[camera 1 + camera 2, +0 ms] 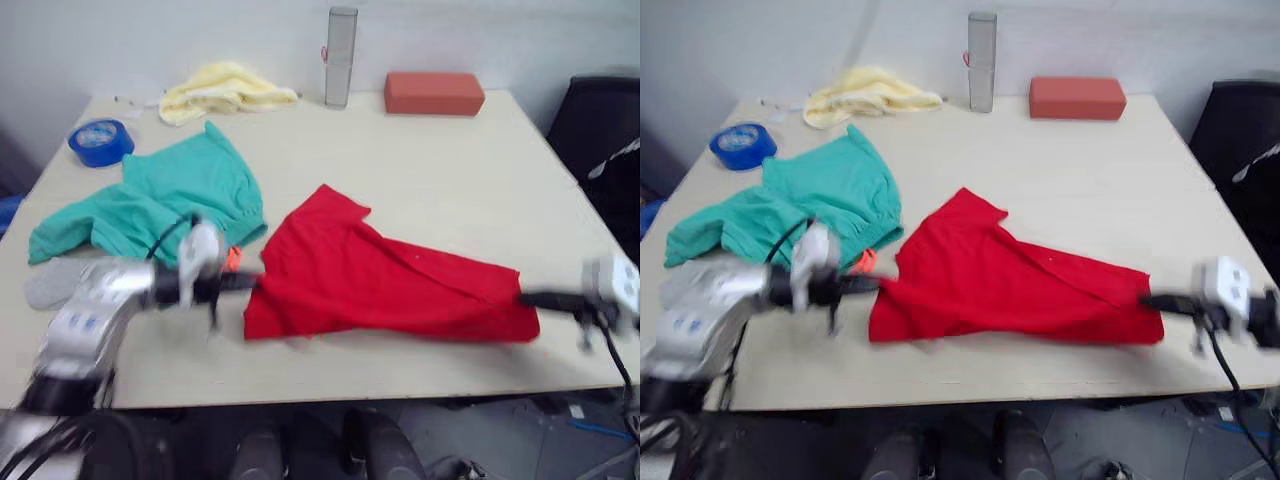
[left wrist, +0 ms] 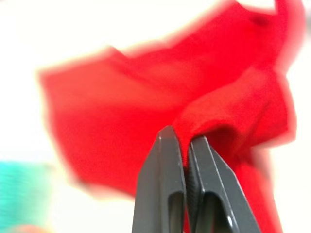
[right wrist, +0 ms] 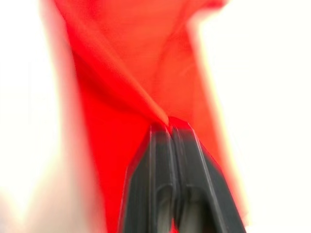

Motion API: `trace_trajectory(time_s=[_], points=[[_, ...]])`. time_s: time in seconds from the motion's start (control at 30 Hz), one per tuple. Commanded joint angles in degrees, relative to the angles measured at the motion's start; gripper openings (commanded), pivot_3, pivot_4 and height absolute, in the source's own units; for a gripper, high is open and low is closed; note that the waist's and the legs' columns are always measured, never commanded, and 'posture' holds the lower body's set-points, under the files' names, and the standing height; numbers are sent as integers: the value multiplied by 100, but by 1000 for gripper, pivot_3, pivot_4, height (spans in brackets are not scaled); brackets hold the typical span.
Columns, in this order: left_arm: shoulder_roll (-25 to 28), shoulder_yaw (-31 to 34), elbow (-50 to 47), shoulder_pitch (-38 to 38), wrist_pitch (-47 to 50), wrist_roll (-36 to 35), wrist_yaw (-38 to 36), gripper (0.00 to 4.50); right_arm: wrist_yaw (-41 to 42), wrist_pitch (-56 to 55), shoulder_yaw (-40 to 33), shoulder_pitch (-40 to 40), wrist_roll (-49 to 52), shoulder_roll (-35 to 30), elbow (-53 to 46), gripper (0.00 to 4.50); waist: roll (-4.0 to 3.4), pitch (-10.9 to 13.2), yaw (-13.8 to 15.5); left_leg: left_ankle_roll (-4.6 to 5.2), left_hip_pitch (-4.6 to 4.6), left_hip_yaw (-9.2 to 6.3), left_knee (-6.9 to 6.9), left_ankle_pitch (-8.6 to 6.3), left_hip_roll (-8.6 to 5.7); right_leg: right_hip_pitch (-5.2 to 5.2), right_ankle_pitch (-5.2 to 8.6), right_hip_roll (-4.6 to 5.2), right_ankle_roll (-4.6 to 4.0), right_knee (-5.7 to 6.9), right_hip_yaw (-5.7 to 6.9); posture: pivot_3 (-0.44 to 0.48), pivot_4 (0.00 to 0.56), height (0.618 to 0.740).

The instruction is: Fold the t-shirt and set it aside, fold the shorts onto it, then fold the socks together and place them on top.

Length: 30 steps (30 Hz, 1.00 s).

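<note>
Lab or office room: pale worktable, plain white wall, black office chair.

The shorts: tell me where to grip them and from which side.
Grip the shorts at the gathered waistband edge nearest the t-shirt, coming from the robot's near side. That edge lies exposed there. Both tools are shut on the t-shirt, left and right, so they must release first.

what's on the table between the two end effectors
The t-shirt, stretched from the left end effector to the right end effector, both pinching it; seen in the eye views.
</note>
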<state>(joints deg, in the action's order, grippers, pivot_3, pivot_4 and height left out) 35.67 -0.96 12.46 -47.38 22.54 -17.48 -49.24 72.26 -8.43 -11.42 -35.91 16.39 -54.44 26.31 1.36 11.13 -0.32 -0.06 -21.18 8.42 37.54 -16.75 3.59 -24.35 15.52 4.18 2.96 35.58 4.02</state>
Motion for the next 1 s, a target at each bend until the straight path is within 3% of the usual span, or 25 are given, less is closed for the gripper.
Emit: trace_trajectory(time_s=[0.03,0.13,0.27,0.33,0.43,0.63,0.77,0.87,1.0], points=[[-304,219,2204,-1890,-1419,670,1043,0,-1171,-917,245,-1926,-897,19,1428,12,1,0,12,-39,-32,7,-18,30,-6,-44,-28,1,2,6,-13,0,150,740],[-485,383,4031,-3455,-2876,1103,2162,0,-2546,-1937,499,-3484,-1659,145,2669,12,0,-2,16,-64,-71,37,-40,24,-3,-99,-14,-10,-7,2,21,0,150,740],[-315,623,5112,-4721,-4710,1473,3364,0,-3807,-2785,589,-4732,-2141,171,3567,12,7,0,10,-65,-211,113,-45,15,-5,-271,-1,8,-9,28,68,0,150,740],[-176,653,5231,-4965,-5255,1573,3412,0,-4023,-3067,607,-4949,-2242,108,3738,12,8,1,3,-52,-238,155,-47,7,-13,-326,0,23,-10,47,143,0,150,740],[-51,648,5225,-4878,-5776,1604,3125,0,-3722,-3235,566,-4752,-2141,54,3866,12,8,1,-14,-27,-224,193,-43,-24,-13,-326,0,46,-11,39,220,0,150,740],[-127,425,4225,-3214,-6028,1453,2009,0,-2432,-2934,288,-3139,-1408,137,3703,12,-3,5,5,8,-156,218,47,-53,5,-209,-19,49,1,37,225,0,150,740],[-168,157,1888,-894,-5250,1262,1452,0,-1369,-2985,252,-1468,-934,200,3184,12,-6,5,-21,36,-119,239,84,-33,8,-158,-81,50,13,27,191,0,150,740],[-158,271,395,187,-4297,1078,1540,0,-789,-2940,239,-664,-647,196,2705,12,-7,6,-78,36,-101,241,109,-33,21,-140,-88,49,12,33,181,0,150,740],[175,174,-1626,1912,-3157,869,1114,0,-152,-2872,166,525,-350,41,2238,12,-14,2,-135,22,-79,228,112,-41,43,-132,-82,47,-1,39,175,0,150,740]])
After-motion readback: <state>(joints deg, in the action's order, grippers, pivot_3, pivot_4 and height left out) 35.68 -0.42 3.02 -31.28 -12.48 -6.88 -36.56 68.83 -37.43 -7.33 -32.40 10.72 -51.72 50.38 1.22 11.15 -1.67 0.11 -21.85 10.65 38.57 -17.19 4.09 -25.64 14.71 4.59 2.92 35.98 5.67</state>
